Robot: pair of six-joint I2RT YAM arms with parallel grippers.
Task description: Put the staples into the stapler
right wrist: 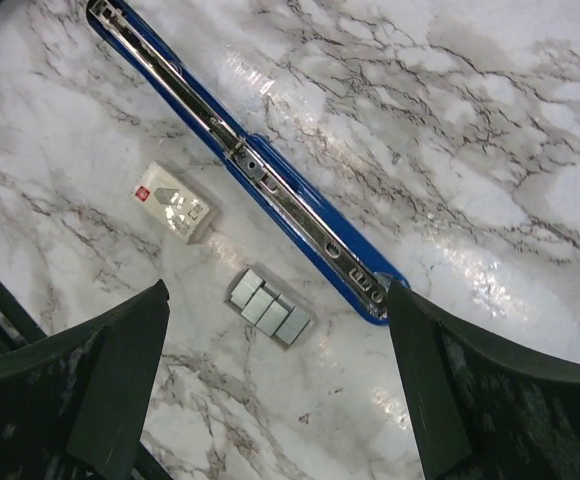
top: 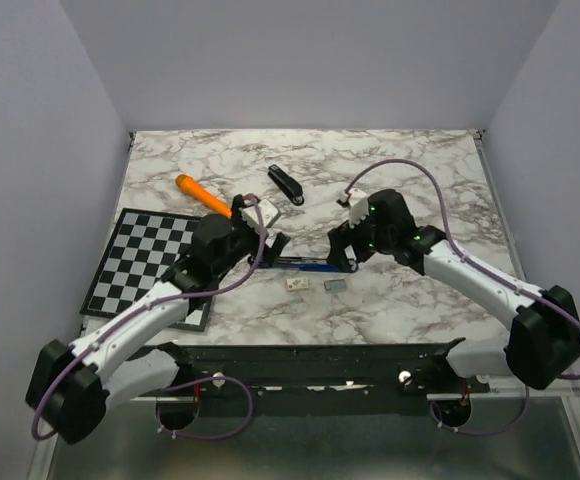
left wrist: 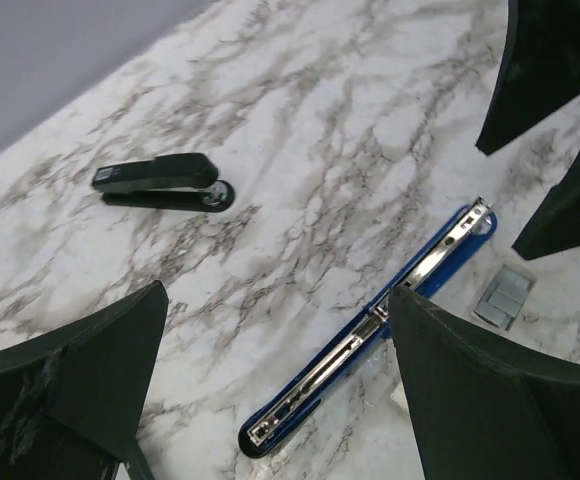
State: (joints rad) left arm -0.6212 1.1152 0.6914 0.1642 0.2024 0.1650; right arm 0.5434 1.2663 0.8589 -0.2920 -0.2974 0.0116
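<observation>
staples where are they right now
In the top view the staples lie flat on the marble table, just on the near side of the open blue stapler and right of the small whitish box.

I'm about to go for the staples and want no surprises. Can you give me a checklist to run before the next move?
1. Blue stapler opened flat: ok.
2. Staples lying free, apart from box and stapler: ok.
3. Right hand open, above staples: ok.
4. Left hand open, empty: ok.
5. Stapler free of old staples: cannot tell.
</observation>
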